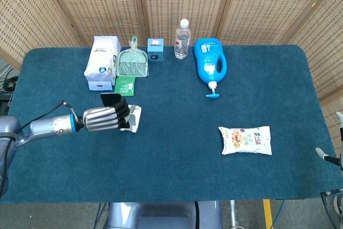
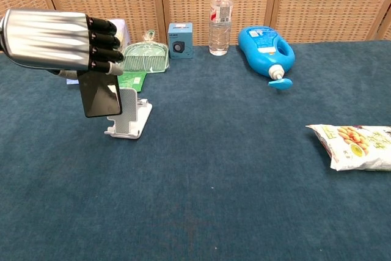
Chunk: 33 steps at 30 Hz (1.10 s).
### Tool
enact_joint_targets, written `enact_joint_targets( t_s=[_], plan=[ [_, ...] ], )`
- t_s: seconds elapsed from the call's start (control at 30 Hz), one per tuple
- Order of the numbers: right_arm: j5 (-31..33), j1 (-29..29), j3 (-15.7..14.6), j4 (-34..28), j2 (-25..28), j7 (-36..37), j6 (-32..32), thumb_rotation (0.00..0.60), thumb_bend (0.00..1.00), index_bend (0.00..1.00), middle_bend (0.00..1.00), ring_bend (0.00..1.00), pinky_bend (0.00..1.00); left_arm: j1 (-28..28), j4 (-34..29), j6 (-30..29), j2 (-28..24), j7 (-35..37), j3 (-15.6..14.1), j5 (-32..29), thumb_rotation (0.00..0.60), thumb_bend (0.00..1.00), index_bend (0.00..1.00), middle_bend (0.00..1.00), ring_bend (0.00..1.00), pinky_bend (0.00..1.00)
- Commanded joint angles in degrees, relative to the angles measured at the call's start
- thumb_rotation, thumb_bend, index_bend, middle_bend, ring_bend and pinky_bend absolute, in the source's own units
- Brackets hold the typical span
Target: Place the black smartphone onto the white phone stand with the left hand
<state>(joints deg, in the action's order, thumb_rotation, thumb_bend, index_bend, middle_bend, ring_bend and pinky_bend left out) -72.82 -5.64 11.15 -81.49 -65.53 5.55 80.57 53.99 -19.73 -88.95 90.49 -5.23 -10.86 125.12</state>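
Chest view: left robot hand [image 2: 64, 40] clamped on top of black smartphone [image 2: 100, 95], hanging upright just in front of white phone stand [image 2: 129, 114]; to seat well, lower w/ bottom edge into stand lip, lean back, then release; right robot hand out of view.

The head view looks steeply down from above the near edge, taking in the whole table [image 1: 171, 175], screen at 12 o'clock. The chest view sits low and closer, facing 12 o'clock across the cloth. Both share the white phone stand [image 1: 131, 118] [image 2: 131, 117] and back-row objects.
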Motion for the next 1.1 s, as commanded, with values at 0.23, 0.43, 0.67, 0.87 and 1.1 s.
enact_joint_targets(
  t_s=[0.23,0.43,0.67,0.87,1.1],
  plan=[
    [0.1,0.0,0.0,0.4,0.1,0.8,-0.5,0.600,0.05,0.00,0.00,0.00,0.00,3.1,0.6,2.6,1.9,-3.3,-3.2,0.0,0.600,0.00,0.46,0.47,0.43,0.42],
    [0.1,0.0,0.1,0.7,0.2,1.7,-0.7,0.600,0.05,0.00,0.00,0.00,0.00,3.8,0.1,4.4,3.0,-4.8,-4.2,-1.2,0.600,0.01,0.46,0.47,0.43,0.42],
    [0.2,0.1,0.2,0.7,0.4,2.2,-1.0,0.600,0.05,0.00,0.00,0.00,0.00,4.1,0.1,5.3,4.2,-7.3,-5.1,-2.1,0.600,0.00,0.46,0.47,0.43,0.42],
    [0.0,0.1,0.1,0.8,0.5,2.8,-1.2,0.600,0.05,0.00,0.00,0.00,0.00,3.7,0.3,5.3,4.4,-9.4,-6.2,-2.2,0.600,0.01,0.46,0.47,0.43,0.42],
    [-0.3,0.3,0.0,0.7,0.9,3.9,-1.2,0.600,0.05,0.00,0.00,0.00,0.00,2.7,0.1,4.8,5.5,-11.9,-7.3,-2.6,0.600,0.00,0.46,0.47,0.43,0.42]
  ],
)
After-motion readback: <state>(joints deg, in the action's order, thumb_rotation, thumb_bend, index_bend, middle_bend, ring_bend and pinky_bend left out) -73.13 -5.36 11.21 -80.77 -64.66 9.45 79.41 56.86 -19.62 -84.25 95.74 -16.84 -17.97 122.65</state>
